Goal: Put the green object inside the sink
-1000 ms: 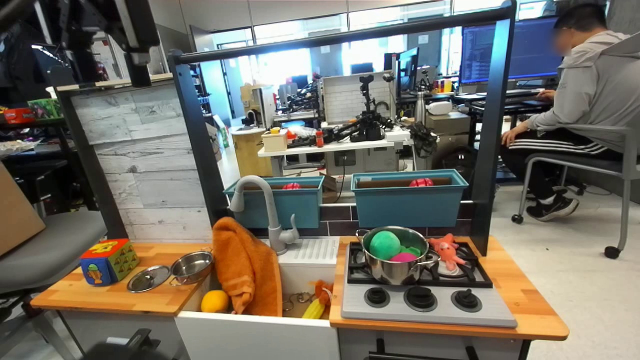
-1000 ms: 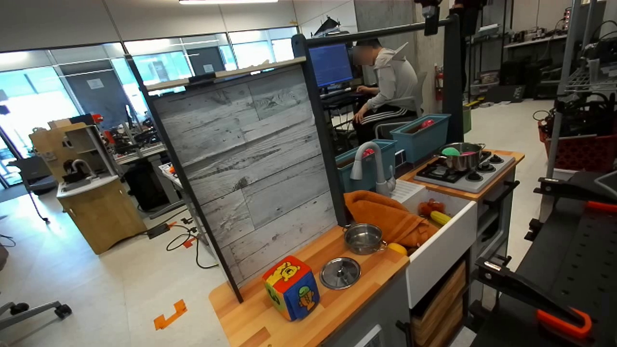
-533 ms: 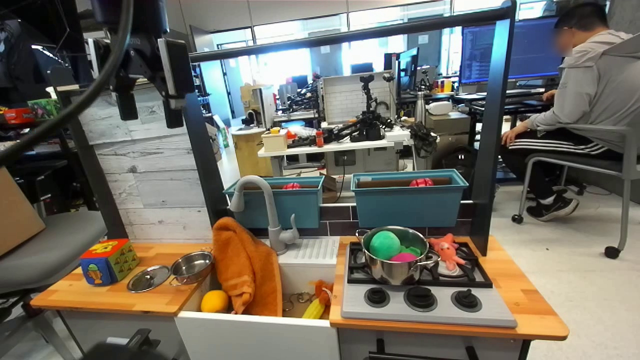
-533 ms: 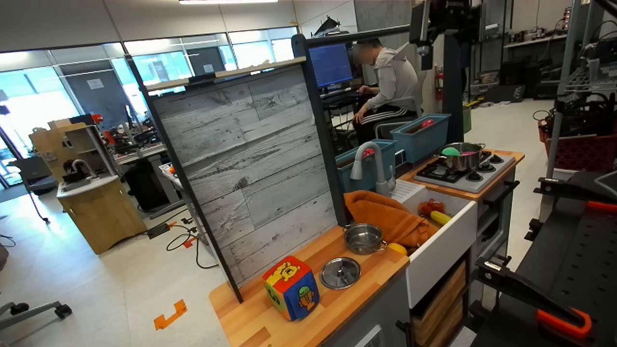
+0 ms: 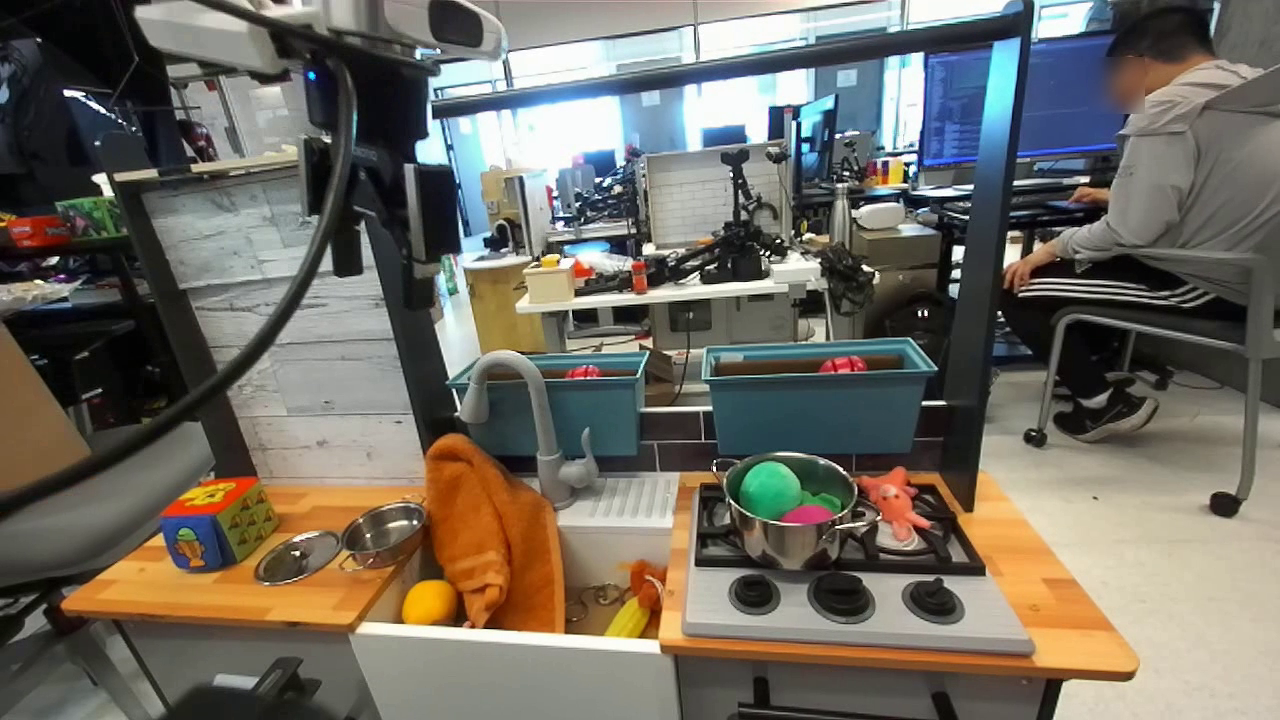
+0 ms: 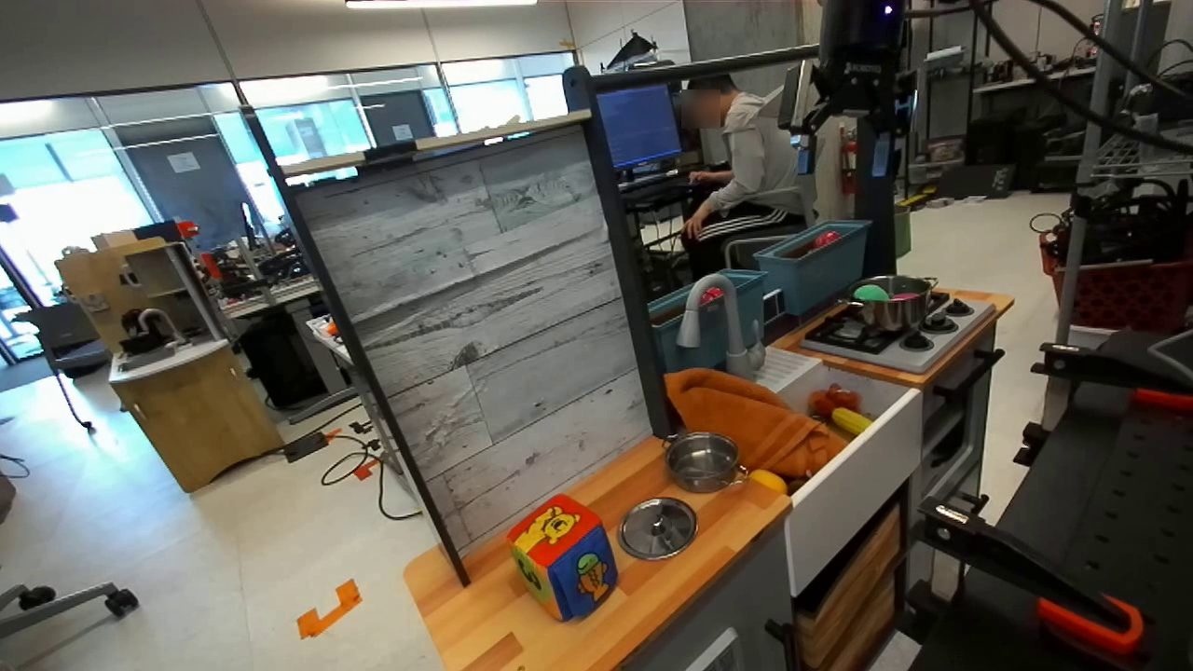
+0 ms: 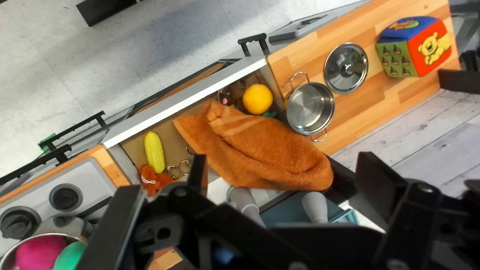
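Observation:
A round green ball (image 5: pixel 770 490) sits in the steel pot (image 5: pixel 790 545) on the stove, with a smaller green piece (image 5: pixel 824 502) and a pink ball (image 5: pixel 806 515) beside it. The green ball also shows in an exterior view (image 6: pixel 870 294) and, partly cut off, in the wrist view (image 7: pixel 70 255). The white sink (image 5: pixel 515 672) holds an orange towel (image 5: pixel 495 540), a yellow corn (image 5: pixel 628 619) and an orange fruit (image 5: pixel 430 603). My gripper (image 5: pixel 384 268) is open and empty, high above the sink's left part and the faucet. In the wrist view its fingers (image 7: pixel 281 163) are wide apart.
A grey faucet (image 5: pixel 540 430) rises behind the sink, with blue planters (image 5: pixel 812 412) behind. A black frame bar (image 5: pixel 720 68) crosses above. A small pan (image 5: pixel 383 535), lid (image 5: pixel 297 558) and soft cube (image 5: pixel 220 523) stand on the left counter. A pink toy (image 5: pixel 897 505) lies beside the pot.
My gripper has come down and moved right in an exterior view, from the upper left corner toward the sink side. The ball, pot and sink contents have not moved.

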Motion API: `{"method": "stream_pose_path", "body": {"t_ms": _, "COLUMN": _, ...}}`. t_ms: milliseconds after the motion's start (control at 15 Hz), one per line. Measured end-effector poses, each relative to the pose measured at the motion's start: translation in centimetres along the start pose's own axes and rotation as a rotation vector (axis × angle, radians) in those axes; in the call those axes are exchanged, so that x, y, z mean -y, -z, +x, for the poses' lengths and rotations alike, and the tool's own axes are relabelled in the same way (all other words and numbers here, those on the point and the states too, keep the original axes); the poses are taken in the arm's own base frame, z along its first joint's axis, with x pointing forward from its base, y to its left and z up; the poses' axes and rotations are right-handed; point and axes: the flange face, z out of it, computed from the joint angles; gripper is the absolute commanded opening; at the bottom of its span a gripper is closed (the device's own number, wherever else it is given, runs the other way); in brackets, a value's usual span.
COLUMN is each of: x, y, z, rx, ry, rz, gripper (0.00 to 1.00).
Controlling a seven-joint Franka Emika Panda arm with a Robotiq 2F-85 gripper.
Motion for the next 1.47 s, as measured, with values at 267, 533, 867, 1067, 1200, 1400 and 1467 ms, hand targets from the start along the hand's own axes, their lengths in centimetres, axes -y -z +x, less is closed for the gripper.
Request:
{"method": "stream_pose_path", "body": {"t_ms": 267, "x": -4.1, "y": -1.6, "z": 4.1, "rx": -0.011, "ry": -0.146, "rz": 0.073, "gripper": 1.0}}
{"method": "stream_pose_path", "body": {"t_ms": 533, "x": -7.8, "y": -3.1, "z": 7.9, "rx": -0.035, "ry": -0.294, "rz": 0.144, "gripper": 1.0}}
{"method": "stream_pose_path", "body": {"t_ms": 867, "x": -12.1, "y": -5.3, "z": 12.6, "rx": -0.071, "ry": -0.525, "rz": 0.17, "gripper": 1.0}}
{"method": "stream_pose_path", "body": {"t_ms": 1067, "x": -14.4, "y": -8.4, "z": 15.1, "rx": -0.075, "ry": -0.674, "rz": 0.151, "gripper": 1.0}}
{"method": "stream_pose_path", "body": {"t_ms": 1200, "x": -15.7, "y": -10.3, "z": 16.6, "rx": -0.08, "ry": -0.772, "rz": 0.139, "gripper": 1.0}}
{"method": "stream_pose_path", "body": {"t_ms": 1400, "x": -17.5, "y": -12.1, "z": 18.6, "rx": -0.102, "ry": -0.91, "rz": 0.129, "gripper": 1.0}}
{"method": "stream_pose_path", "body": {"t_ms": 1467, "x": -18.1, "y": -12.3, "z": 19.2, "rx": -0.118, "ry": -0.956, "rz": 0.126, "gripper": 1.0}}
